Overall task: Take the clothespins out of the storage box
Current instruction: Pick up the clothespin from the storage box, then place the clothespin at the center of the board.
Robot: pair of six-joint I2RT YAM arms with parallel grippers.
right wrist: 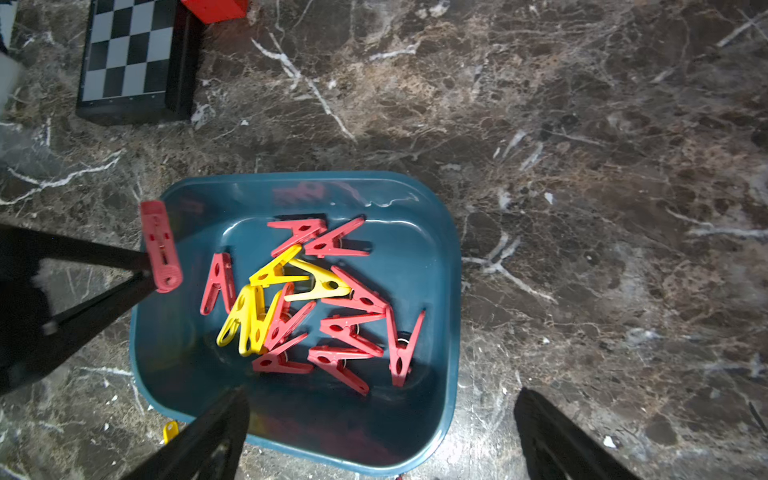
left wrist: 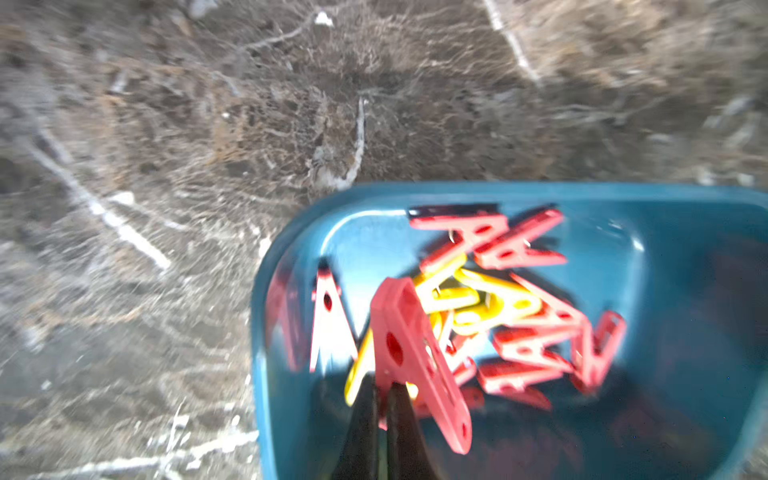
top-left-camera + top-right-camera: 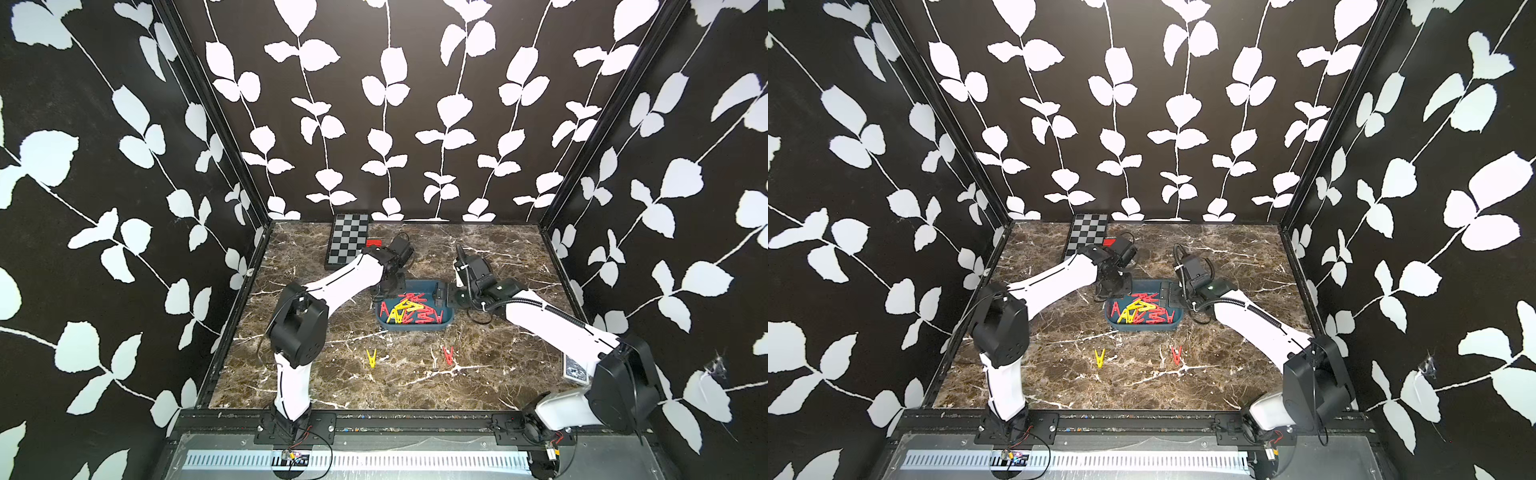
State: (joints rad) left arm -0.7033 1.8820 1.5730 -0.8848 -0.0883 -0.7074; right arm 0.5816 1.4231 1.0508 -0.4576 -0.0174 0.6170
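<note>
In a top view the blue box (image 3: 415,327) sat mid-table, holding a heap of clothespins (image 3: 409,309); a yellow pin (image 3: 371,358) and a red pin (image 3: 448,355) lay nearer on the table (image 3: 332,386). The left wrist view showed the left gripper (image 2: 382,392) clenched on a red clothespin (image 2: 409,349) over the box's far-left corner. The right wrist view showed the right gripper (image 1: 381,395) spread wide and empty at the box's right side.

blur smears the left wrist view: the storage box (image 2: 582,193) runs off the picture's edge and the clothespins (image 2: 519,324) in it lose their outlines. in both top views the left arm (image 3: 345,278) hides part of the red block (image 3: 374,241), which the right wrist view crops.
</note>
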